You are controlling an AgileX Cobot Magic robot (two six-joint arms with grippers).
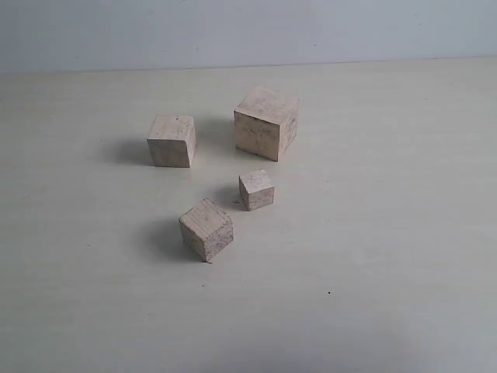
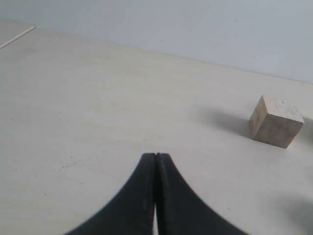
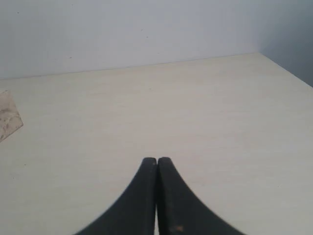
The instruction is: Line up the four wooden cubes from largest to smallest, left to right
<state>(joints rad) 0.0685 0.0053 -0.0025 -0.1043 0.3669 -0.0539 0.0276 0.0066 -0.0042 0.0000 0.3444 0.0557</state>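
Four pale speckled wooden cubes stand apart on the table in the exterior view. The largest cube (image 1: pixel 267 123) is at the back right, a mid-large cube (image 1: pixel 172 141) at the back left. The smallest cube (image 1: pixel 256 190) sits in the middle, and a medium cube (image 1: pixel 206 229), turned at an angle, is nearest the front. Neither arm shows in that view. My left gripper (image 2: pixel 156 155) is shut on nothing, with one cube (image 2: pixel 275 121) far off to its side. My right gripper (image 3: pixel 157 159) is shut and empty; a cube corner (image 3: pixel 8 118) shows at the picture's edge.
The pale table (image 1: pixel 388 233) runs back to a light grey wall (image 1: pixel 248 31). A thin pale strip (image 2: pixel 17 37) lies near the table's far edge in the left wrist view. The table's corner edge (image 3: pixel 286 68) shows in the right wrist view.
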